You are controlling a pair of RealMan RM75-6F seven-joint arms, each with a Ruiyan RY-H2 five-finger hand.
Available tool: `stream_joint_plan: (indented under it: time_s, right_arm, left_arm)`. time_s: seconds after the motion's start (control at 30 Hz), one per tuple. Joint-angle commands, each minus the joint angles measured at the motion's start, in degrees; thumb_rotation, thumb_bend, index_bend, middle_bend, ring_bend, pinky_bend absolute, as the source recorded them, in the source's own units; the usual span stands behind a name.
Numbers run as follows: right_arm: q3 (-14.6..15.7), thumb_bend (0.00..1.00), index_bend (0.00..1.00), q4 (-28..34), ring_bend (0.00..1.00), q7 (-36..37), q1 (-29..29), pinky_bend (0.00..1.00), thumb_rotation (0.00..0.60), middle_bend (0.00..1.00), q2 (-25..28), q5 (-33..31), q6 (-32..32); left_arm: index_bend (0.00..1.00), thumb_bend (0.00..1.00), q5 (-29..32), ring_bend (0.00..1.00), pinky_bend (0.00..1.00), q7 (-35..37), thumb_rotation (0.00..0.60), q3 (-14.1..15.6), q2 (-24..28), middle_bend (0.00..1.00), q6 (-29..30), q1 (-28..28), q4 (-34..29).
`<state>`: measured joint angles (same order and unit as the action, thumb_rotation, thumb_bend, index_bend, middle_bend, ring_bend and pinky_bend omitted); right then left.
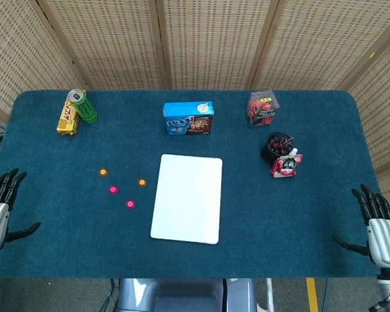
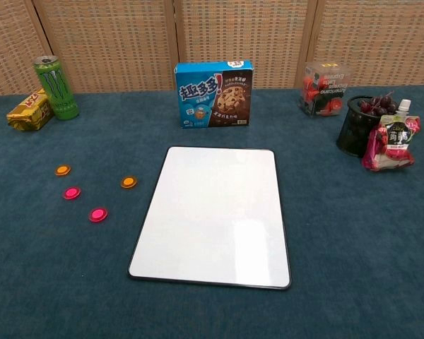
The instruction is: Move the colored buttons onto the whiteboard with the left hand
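Buttons, four small round coloured discs, lie on the dark blue carpeted worktop (image 1: 312,221) left of the white rectangular whiteboard (image 1: 186,198), none touching it. Head view: far orange button (image 1: 103,172), near orange button (image 1: 142,182), far pink button (image 1: 113,190), near pink button (image 1: 130,204). Left hand (image 1: 0,208) rests at the near left edge, fingers (image 1: 6,183) spread, holding nothing. Right hand (image 1: 380,227) sits at the near right edge, fingers likewise apart and empty. Along the far side stand a green drinks can (image 1: 84,107), a yellow packet (image 1: 66,118), a blue cookie box (image 1: 188,118), a clear box of red items (image 1: 262,108), and a black cup (image 1: 276,148) with a pink pouch (image 1: 285,164).

Chest view: the same four buttons lie left of the whiteboard, all apart from it. Neither hand appears.
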<state>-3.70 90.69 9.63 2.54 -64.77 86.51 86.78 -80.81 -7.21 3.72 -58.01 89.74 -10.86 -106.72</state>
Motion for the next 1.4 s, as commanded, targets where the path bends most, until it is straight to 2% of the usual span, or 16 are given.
stream_joint_plan:
  time_s: [0.03, 0.23, 0.43, 0.5, 0.57, 0.6, 0.67, 0.73, 0.87, 1.1, 1.4]
  right_arm:
    - [0.0, 0.04, 0.00, 0.0, 0.00, 0.2, 0.0, 0.00, 0.600, 0.00, 0.1, -0.1, -0.2]
    - [0.1, 0.04, 0.00, 0.2, 0.00, 1.0, 0.0, 0.00, 0.600, 0.00, 0.2, 0.1, -0.2]
    - [0.1, 0.04, 0.00, 0.2, 0.00, 0.7, 0.1, 0.00, 0.600, 0.00, 0.3, -0.1, -0.7]
    - [0.1, 0.04, 0.00, 0.1, 0.00, 1.0, 0.1, 0.00, 0.600, 0.00, 0.4, -0.2, -0.7]
    - [0.2, 0.04, 0.00, 0.2, 0.00, 1.8, 0.2, 0.00, 0.600, 0.00, 0.6, -0.2, -1.1]
    - [0.2, 0.04, 0.00, 0.2, 0.00, 1.9, 0.2, 0.00, 0.600, 0.00, 0.6, -0.2, -1.1]
    - [0.2, 0.04, 0.00, 0.1, 0.00, 1.9, 0.2, 0.00, 0.600, 0.00, 0.7, -0.1, -1.2]
    - [0.2, 0.04, 0.00, 0.1, 0.00, 2.2, 0.3, 0.00, 0.600, 0.00, 0.7, -0.2, -1.4]
    - [0.2, 0.04, 0.00, 0.1, 0.00, 3.0, 0.4, 0.00, 0.600, 0.00, 0.9, -0.4, -1.8]
    - [0.3, 0.04, 0.00, 0.1, 0.00, 3.9, 0.5, 0.00, 0.600, 0.00, 1.2, -0.2, -2.2]
    - [0.4, 0.04, 0.00, 0.4, 0.00, 4.7, 0.5, 0.00, 0.600, 0.00, 1.6, -0.4, -2.6]
  left_arm:
    - [0.00, 0.09, -0.1, 0.00, 0.00, -0.2, 0.600, -0.4, 0.0, 0.00, -0.2, 0.3, 0.0]
    - [0.00, 0.09, -0.2, 0.00, 0.00, -0.8, 0.600, -1.1, -0.5, 0.00, -2.9, 0.1, 0.0]
    - [0.01, 0.11, 2.0, 0.00, 0.00, -3.5, 0.600, -3.1, -2.1, 0.00, -12.1, -4.7, 0.0]
    - [0.06, 0.14, 3.3, 0.00, 0.00, -5.0, 0.600, -4.0, -2.9, 0.00, -15.7, -6.9, -0.2]
    - [0.16, 0.22, 5.8, 0.00, 0.00, -6.7, 0.600, -5.6, -5.0, 0.00, -21.3, -10.6, 0.3]
    - [0.22, 0.25, 6.6, 0.00, 0.00, -7.2, 0.600, -6.0, -5.5, 0.00, -22.2, -11.2, 0.6]
    - [0.32, 0.28, 9.9, 0.00, 0.00, -9.9, 0.600, -7.2, -7.7, 0.00, -26.0, -13.8, 1.3]
    - [0.36, 0.30, 13.3, 0.00, 0.00, -13.6, 0.600, -8.1, -10.1, 0.00, -28.5, -16.1, 2.3]
    - [0.40, 0.32, 19.3, 0.00, 0.00, -20.0, 0.600, -9.2, -14.7, 0.00, -30.3, -19.2, 3.9]
    - [0.40, 0.32, 27.0, 0.00, 0.00, -27.6, 0.600, -8.9, -20.8, 0.00, -29.9, -21.9, 6.5]
    - [0.40, 0.32, 31.0, 0.00, 0.00, -30.4, 0.600, -8.5, -25.2, 0.00, -29.6, -23.9, 10.5]
